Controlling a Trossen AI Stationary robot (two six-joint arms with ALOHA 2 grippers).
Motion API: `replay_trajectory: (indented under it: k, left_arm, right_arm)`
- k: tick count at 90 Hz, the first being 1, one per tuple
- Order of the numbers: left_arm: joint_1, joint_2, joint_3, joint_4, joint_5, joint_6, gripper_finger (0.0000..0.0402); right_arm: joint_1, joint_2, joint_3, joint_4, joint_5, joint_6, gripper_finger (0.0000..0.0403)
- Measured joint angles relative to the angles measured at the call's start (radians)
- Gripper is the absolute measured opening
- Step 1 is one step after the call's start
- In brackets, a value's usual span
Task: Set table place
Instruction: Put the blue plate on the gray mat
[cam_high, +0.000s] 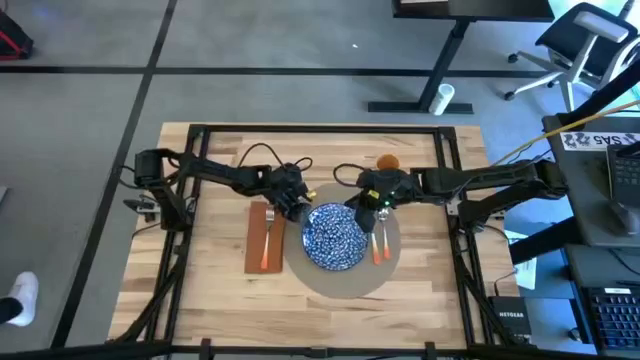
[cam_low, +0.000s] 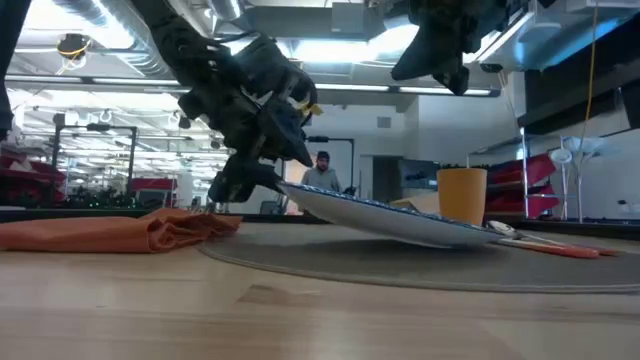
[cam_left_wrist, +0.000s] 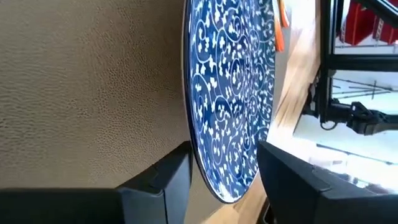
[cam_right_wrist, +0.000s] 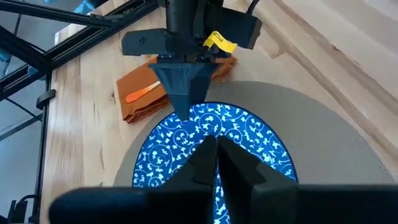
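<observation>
A blue-patterned plate (cam_high: 335, 238) sits on the round grey-beige place mat (cam_high: 340, 287) on the wooden table (cam_high: 210, 290). In the low view the plate (cam_low: 400, 220) is tilted, its right rim on the mat and its left rim raised. My left gripper (cam_high: 300, 210) is partly open around that raised rim. My right gripper (cam_right_wrist: 216, 158) hangs shut above the plate's right half (cam_high: 368, 208), well clear of it. A rust-red napkin (cam_high: 258, 240) with an orange-handled fork lies flat to the left of the mat. My left gripper holds the plate's left far rim (cam_left_wrist: 219, 190) between its two fingers, one under the plate on the mat side (cam_left_wrist: 168, 177) and one over the patterned face (cam_left_wrist: 292, 180). It comes slanting down from the table's left. That rim is raised and the opposite rim (cam_low: 480, 238) rests on the mat.
Orange-handled cutlery (cam_high: 380, 243) lies on the mat's right part beside the plate. An orange cup (cam_high: 387, 161) stands behind the mat. Black frame rails (cam_high: 320, 130) border the table. A person shows far off in the room (cam_low: 322, 172).
</observation>
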Motion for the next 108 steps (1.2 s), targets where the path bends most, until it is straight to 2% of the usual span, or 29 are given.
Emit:
replay_trajectory:
  k: [28, 40, 75, 82, 92, 108]
  left_arm:
    - [0.0, 0.0, 0.0, 0.005, -0.024, -0.023, 0.0162]
    - [0.0, 0.0, 0.0, 0.004, 0.025, -0.052, 0.0162]
    - [0.002, 0.0, 0.0, -0.002, 0.077, -0.033, 0.0162]
    - [0.002, -0.001, 0.0, -0.039, 0.059, -0.018, 0.0162]
    - [0.003, -0.001, 0.0, -0.136, -0.02, 0.027, 0.0163]
    - [0.003, -0.001, 0.0, -0.18, -0.024, 0.013, 0.0185]
  right_arm:
    - [0.0, 0.0, 0.0, 0.0, 0.0, -0.003, 0.0001]
    - [0.0, 0.0, 0.0, 0.0, 0.0, -0.003, 0.0001]
    - [0.0, 0.0, 0.0, 0.0, 0.0, -0.003, 0.0001]
    - [0.0, 0.0, 0.0, 0.0, 0.0, -0.003, 0.0001]
    - [0.0, 0.0, 0.0, 0.0, 0.0, -0.006, 0.0001]
    - [0.0, 0.0, 0.0, -0.001, 0.0, -0.006, 0.0001]
